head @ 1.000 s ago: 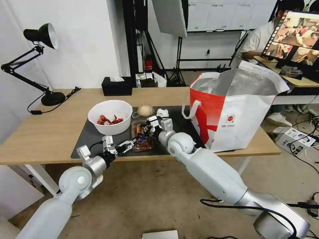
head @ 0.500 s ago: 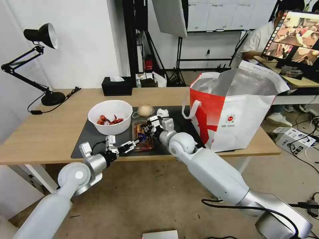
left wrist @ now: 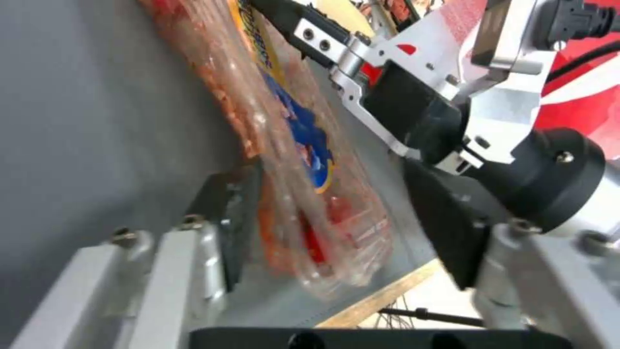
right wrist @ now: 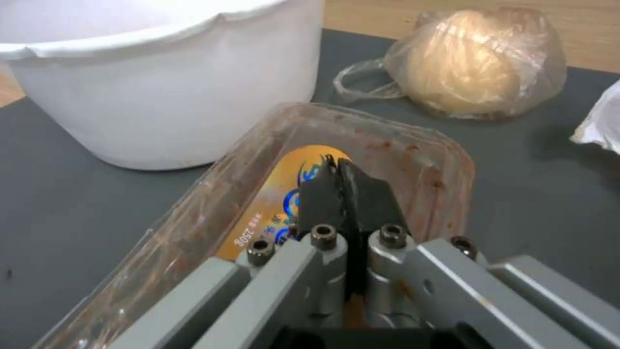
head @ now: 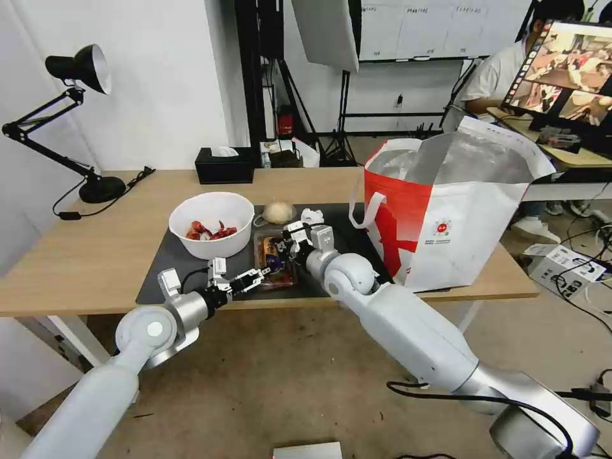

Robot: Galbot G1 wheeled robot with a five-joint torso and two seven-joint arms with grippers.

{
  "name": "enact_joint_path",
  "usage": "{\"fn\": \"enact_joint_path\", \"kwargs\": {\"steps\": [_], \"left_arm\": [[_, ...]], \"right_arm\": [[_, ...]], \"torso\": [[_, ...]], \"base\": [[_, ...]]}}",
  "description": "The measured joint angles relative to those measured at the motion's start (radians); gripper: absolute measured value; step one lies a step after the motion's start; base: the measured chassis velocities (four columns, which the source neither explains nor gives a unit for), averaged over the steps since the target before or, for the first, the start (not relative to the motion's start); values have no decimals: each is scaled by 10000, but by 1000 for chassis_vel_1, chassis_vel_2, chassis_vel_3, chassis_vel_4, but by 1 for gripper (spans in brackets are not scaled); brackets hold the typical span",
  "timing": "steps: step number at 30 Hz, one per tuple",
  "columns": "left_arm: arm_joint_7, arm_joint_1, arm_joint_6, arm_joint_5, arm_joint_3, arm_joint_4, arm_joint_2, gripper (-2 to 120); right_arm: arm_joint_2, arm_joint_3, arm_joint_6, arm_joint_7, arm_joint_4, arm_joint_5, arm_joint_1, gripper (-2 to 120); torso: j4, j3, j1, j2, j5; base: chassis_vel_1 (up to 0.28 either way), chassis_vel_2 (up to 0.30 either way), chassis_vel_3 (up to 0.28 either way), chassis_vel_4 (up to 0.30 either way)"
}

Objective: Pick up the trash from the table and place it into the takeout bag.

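Change since earlier frames: the left end effector (head: pixel 260 276) has been advanced along the near edge of the mat (head: pixel 172 261) toward the clear plastic tray (head: pixel 275 262); the remaining items are unmoved.

Left end effector (left wrist: pixel 336 228): fingers spread, set on either side of the tray's (left wrist: pixel 290 145) near end; contact cannot be determined.

Right end effector (head: pixel 285 239): fingers pressed together, over the middle of the tray at the printed label, short of the far wall, as seen in the right wrist view (right wrist: pixel 346 186).

Clear plastic tray: on the dark grey mat near the front edge of the surface (head: pixel 83 255), holding orange-red leftovers and a printed wrapper.

White bowl (head: pixel 211 224): on the mat just left of the tray, red scraps inside.

Beige lump in clear plastic (head: pixel 278 211): on the mat behind the tray.

Crumpled white tissue (head: pixel 311 217): just right of the lump.

Takeout bag (head: pixel 446 210): upright and open at the right end of the surface.

Black tissue box (head: pixel 224 165): at the far edge.
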Motion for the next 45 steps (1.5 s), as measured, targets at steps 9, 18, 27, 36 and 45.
{"fn": "enact_joint_path", "kwargs": {"steps": [9, 18, 27, 36, 45], "left_arm": [[0, 49, -40, 26, -20, -9, 31, 21], [-2, 158, -60, 99, -59, -75, 8, 0], [1, 317, -100, 120, -236, -267, 48, 0], [14, 562, -151, 171, -515, -552, 15, 0], [36, 810, -351, 395, -686, -869, -107, 0]], "right_arm": [[21, 30, 1, 9, -2, 3, -12, 0], [46, 50, 12, 23, 0, 3, -37, 0], [-152, 348, -4, 165, 572, 234, -191, 0], [-1148, 1349, 420, 388, 2404, 1366, -804, 17], [-2341, 3149, 701, 307, 4070, 1794, -2591, 52]], "torso": [[0, 0, 0, 0, 0], [1, 0, 0, 0, 0], [2, 0, 0, 0, 0], [1, -1, 0, 0, 1], [1, -1, 0, 1, -1]], "base": [[0, 0, 0, 0], [0, 0, 0, 0], [0, 0, 0, 0], [0, 0, 0, 0], [0, 0, 0, 0]]}}
